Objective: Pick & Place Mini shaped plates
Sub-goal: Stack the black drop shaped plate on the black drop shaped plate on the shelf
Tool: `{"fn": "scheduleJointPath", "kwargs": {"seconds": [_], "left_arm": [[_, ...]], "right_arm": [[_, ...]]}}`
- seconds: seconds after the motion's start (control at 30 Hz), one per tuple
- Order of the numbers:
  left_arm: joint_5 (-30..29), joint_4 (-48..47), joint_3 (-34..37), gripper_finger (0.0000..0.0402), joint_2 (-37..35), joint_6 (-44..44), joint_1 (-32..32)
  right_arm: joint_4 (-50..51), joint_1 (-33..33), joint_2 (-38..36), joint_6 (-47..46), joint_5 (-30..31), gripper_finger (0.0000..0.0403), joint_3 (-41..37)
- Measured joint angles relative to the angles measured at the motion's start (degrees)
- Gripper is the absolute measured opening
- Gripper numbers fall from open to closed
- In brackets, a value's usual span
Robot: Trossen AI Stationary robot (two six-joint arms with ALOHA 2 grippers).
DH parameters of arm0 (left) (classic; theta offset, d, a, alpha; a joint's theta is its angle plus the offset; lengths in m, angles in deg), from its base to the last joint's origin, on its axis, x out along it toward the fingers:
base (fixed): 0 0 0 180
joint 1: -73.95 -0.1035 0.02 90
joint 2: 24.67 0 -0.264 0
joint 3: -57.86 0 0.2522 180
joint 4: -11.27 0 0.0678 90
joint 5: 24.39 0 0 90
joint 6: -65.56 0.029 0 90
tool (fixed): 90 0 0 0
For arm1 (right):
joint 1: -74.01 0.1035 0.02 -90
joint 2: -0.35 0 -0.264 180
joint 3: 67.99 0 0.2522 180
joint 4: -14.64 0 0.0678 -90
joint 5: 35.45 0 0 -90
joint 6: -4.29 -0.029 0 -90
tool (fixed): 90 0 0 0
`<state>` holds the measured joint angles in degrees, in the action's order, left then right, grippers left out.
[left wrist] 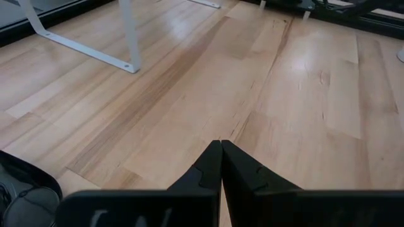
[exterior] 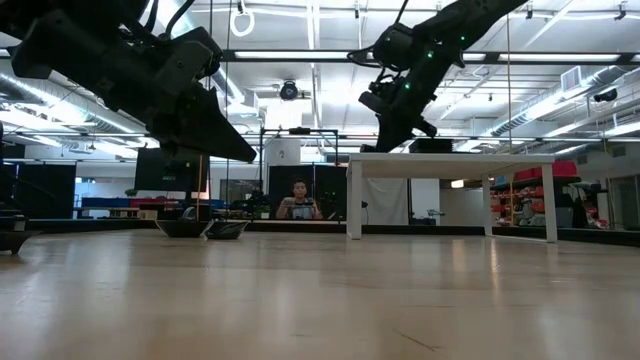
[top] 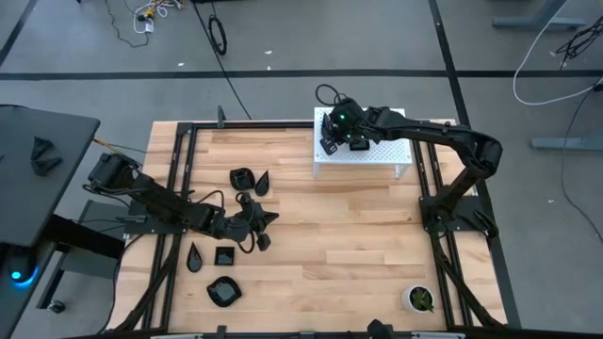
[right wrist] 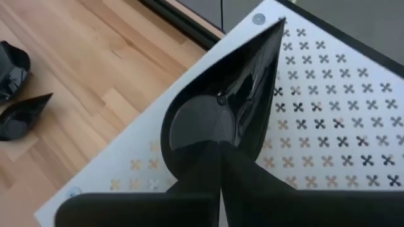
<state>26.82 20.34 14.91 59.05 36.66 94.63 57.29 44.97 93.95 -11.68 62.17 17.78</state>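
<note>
A pale wooden plank table [top: 358, 235] carries a small white perforated metal stand [top: 377, 153]. Above its corner the right gripper [right wrist: 219, 148] pinches a glossy black teardrop plate [right wrist: 227, 101]. The left gripper [left wrist: 221, 146], fingers closed and empty, hovers over bare wood. More glossy black mini plates [top: 224, 291] lie near it.
</note>
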Motion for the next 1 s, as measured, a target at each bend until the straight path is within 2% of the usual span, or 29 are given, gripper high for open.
{"fn": "scheduleJointPath", "kwargs": {"seconds": [0.27, 0.43, 0.57, 1.0], "left_arm": [[0.0, 0.0, 0.0, 0.0014, 0.0, 0.0, 0.0], [-0.2, 0.0, 0.0, 0.0014, 0.0, 0.0, 0.0], [-0.2, 0.0, 0.0, 0.0014, 0.0, -0.1, 0.0], [0.0, 0.0, 0.0, 0.0014, 0.0, -0.4, 0.0]], "right_arm": [[-0.8, 0.6, -1.6, -1.3, 0.7, 0.0003, 0.0], [-6.4, 1.9, -2.6, -1.5, -0.9, 0.0002, 0.0], [-10.3, 1.9, -1.2, -1.6, -3.5, 0.0002, 0.0], [-10.9, 0.2, 1.4, -1.5, -3.6, 0.0002, 0.0]]}}
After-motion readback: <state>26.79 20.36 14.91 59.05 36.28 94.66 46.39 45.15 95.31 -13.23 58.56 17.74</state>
